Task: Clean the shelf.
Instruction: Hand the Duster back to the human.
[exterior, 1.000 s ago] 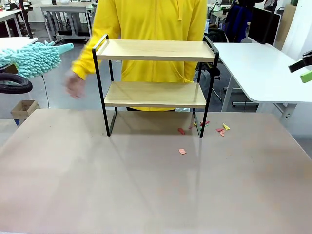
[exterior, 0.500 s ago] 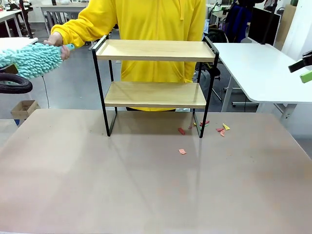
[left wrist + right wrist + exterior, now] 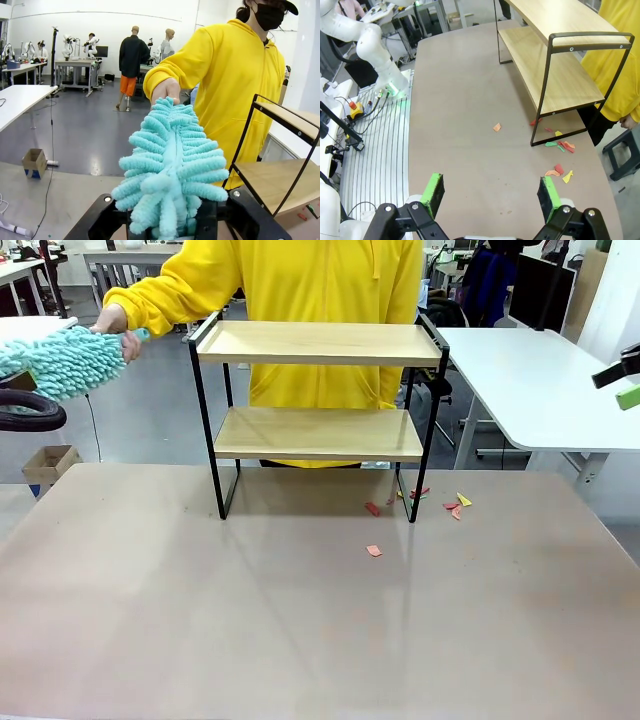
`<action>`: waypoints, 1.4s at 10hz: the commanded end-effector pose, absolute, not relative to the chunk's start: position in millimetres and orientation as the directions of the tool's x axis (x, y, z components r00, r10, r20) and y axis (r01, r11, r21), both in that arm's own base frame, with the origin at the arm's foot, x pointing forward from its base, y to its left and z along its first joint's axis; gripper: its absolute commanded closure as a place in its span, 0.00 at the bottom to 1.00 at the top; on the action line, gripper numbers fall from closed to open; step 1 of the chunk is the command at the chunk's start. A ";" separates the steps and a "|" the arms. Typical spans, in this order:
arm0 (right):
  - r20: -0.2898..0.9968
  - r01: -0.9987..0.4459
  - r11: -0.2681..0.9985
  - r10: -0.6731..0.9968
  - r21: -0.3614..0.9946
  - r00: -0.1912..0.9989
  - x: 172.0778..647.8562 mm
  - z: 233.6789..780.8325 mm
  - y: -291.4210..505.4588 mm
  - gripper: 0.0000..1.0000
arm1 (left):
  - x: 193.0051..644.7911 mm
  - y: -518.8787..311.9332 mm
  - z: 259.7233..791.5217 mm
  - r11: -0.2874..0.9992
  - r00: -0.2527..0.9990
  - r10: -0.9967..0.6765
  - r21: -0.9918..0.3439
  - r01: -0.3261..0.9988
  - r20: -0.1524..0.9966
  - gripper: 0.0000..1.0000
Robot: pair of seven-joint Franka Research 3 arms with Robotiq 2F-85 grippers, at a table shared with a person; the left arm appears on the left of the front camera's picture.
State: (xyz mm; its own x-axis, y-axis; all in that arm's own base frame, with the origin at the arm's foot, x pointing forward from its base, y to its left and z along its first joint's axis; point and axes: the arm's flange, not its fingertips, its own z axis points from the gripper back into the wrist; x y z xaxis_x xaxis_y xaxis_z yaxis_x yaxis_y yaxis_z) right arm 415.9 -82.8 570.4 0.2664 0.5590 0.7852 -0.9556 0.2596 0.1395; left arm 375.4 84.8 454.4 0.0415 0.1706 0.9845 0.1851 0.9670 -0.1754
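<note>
The shelf [image 3: 318,344] stands at the table's far side, both wooden boards bare; it also appears in the left wrist view [image 3: 286,118] and the right wrist view [image 3: 555,70]. A fluffy teal duster [image 3: 172,165] sits between the jaws of my left gripper [image 3: 172,227], which is shut on its head. At the far left of the front view the duster [image 3: 62,360] hangs in the air. The person's hand [image 3: 112,322] grips its handle end; the same hand [image 3: 166,89] shows beyond the fluff. My right gripper [image 3: 490,192] is open and holds nothing, high over the table's right side.
Coloured paper scraps [image 3: 455,505] lie on the table by the shelf's right leg, one scrap [image 3: 373,550] nearer me; the scraps [image 3: 559,146] also show from the right wrist. A white table [image 3: 540,370] stands at the right. A black cable loop [image 3: 30,410] hangs at the left.
The person's hand rose from beside the shelf to the duster's handle and now holds it. The duster shifted slightly left. My right gripper stayed still.
</note>
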 end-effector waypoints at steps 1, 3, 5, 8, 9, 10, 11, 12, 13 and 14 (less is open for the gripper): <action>0.780 -0.960 0.249 0.573 0.128 0.252 415.1 571.7 -83.5 0.00 | 375.3 84.8 454.2 0.967 0.042 0.171 -0.176 0.185 0.984 0.77; 0.780 -0.960 0.249 0.573 0.128 0.252 415.1 571.7 -83.5 0.00 | 364.7 88.0 463.9 0.956 0.048 0.200 -0.206 0.208 0.979 0.20; 0.780 -0.960 0.249 0.573 0.128 0.252 415.1 571.7 -83.5 0.00 | 352.7 96.2 481.8 0.945 0.078 0.245 -0.256 0.202 0.966 0.00; 0.780 -0.960 0.249 0.573 0.128 0.252 415.1 571.7 -83.5 0.00 | 337.3 121.3 523.1 0.906 0.073 0.385 -0.392 0.161 0.920 0.00; 0.780 -0.960 0.249 0.573 0.128 0.252 415.1 571.7 -83.5 0.00 | 332.6 137.7 541.3 0.883 0.056 0.443 -0.447 0.143 0.895 0.00; 0.780 -0.960 0.249 0.573 0.128 0.252 415.1 571.7 -83.5 0.00 | 326.0 154.1 553.4 0.859 0.024 0.499 -0.498 0.120 0.866 0.00; 0.780 -0.960 0.249 0.573 0.128 0.252 415.1 571.7 -83.5 0.00 | 326.9 172.9 568.1 0.830 0.005 0.549 -0.546 0.114 0.836 0.00; 0.780 -0.960 0.249 0.573 0.128 0.252 415.1 571.7 -83.5 0.00 | 321.9 190.4 577.1 0.807 -0.019 0.586 -0.582 0.104 0.810 0.00; 0.780 -0.960 0.249 0.573 0.128 0.252 415.1 571.7 -83.5 0.00 | 314.7 205.2 580.1 0.787 -0.057 0.616 -0.611 0.083 0.786 0.00; 0.780 -0.960 0.249 0.573 0.128 0.252 415.1 571.7 -83.5 0.00 | 315.1 216.7 582.3 0.781 -0.083 0.624 -0.621 0.065 0.777 0.00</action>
